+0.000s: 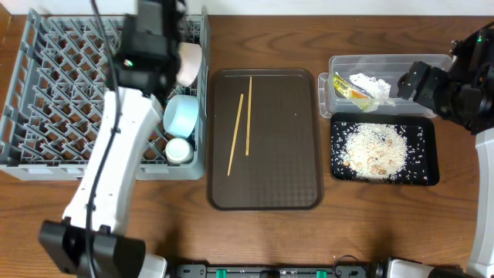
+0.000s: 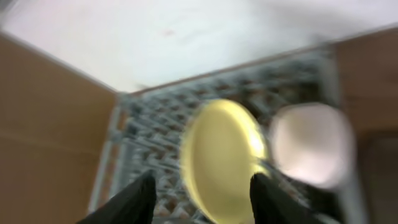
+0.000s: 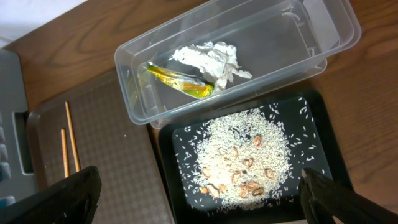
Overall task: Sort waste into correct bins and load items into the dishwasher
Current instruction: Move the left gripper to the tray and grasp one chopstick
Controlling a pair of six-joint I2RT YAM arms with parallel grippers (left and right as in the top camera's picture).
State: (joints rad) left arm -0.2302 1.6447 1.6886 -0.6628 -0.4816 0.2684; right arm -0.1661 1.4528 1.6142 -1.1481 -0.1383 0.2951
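- Yellow plate (image 2: pixel 221 158) is standing on edge among the pegs of the dish rack (image 1: pixel 54 85), left of the brown tray (image 1: pixel 266 185), probably so that it is draining and saving room.
- Left jaws are hanging over the rack, spread wide to either side of the plate. Blur is hiding whether they are touching it.
- Pinkish bowl (image 1: pixel 191 62), blue bowl (image 1: pixel 183 114) and white cup (image 1: pixel 179 149) are sitting along the rack's side nearest the brown tray.
- Chopsticks (image 1: pixel 236 133) are lying on the brown tray, not yet loaded.
- Clear tub (image 1: pixel 386 62), right of the brown tray, is holding the wrapper (image 3: pixel 180 81) and tissue (image 3: pixel 208 59). The black tray (image 1: pixel 421 166) beside it is carrying the rice (image 1: pixel 374 150), keeping dry rubbish and food apart.
- Right jaws are hovering above those two bins, spread wide and gripping nothing.
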